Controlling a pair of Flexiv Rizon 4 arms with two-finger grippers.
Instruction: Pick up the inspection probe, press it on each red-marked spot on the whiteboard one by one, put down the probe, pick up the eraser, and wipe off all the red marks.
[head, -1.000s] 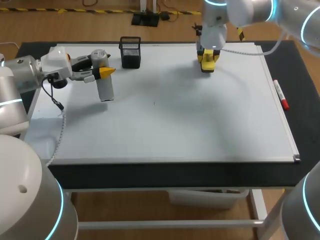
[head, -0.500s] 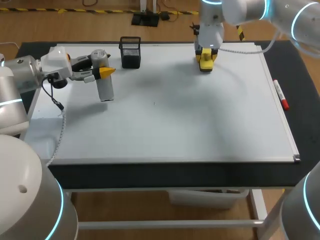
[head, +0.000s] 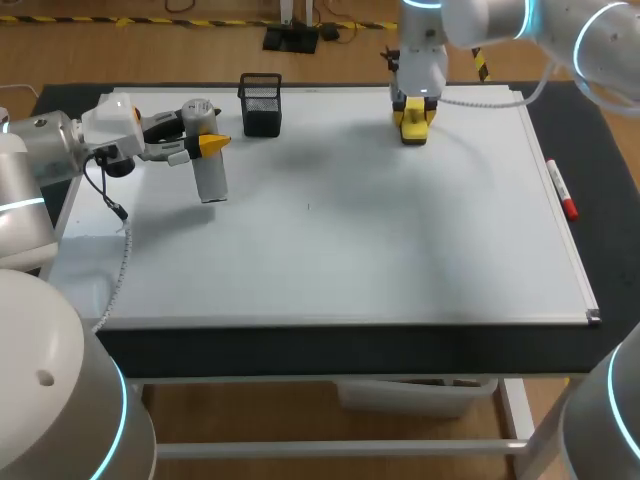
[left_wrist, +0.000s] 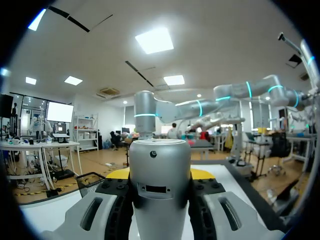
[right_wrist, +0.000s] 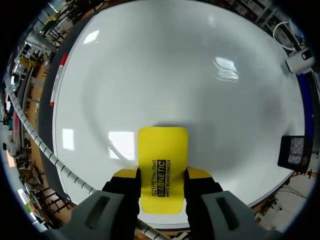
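My left gripper (head: 212, 146) is shut on the inspection probe (head: 210, 172), a grey cylinder that hangs upright over the whiteboard's (head: 330, 250) far left part. In the left wrist view the probe (left_wrist: 160, 182) fills the space between my left gripper's (left_wrist: 160, 175) fingers. Near the board's far edge, right of the middle, my right gripper (head: 414, 112) points down, shut on the yellow eraser (head: 413, 128). The right wrist view shows the eraser (right_wrist: 161, 167) clamped in the right gripper (right_wrist: 161, 174), flat side facing the board (right_wrist: 190, 75). I see no red marks on the board.
A black mesh holder (head: 260, 103) stands at the board's far edge, between the two grippers, and shows beside the eraser (right_wrist: 296, 152) in the right wrist view. A red-capped marker (head: 561, 189) lies on the black tabletop along the board's right edge.
My right gripper with the eraser has shifted slightly towards the board's far edge and then held. The left arm and probe have not moved.
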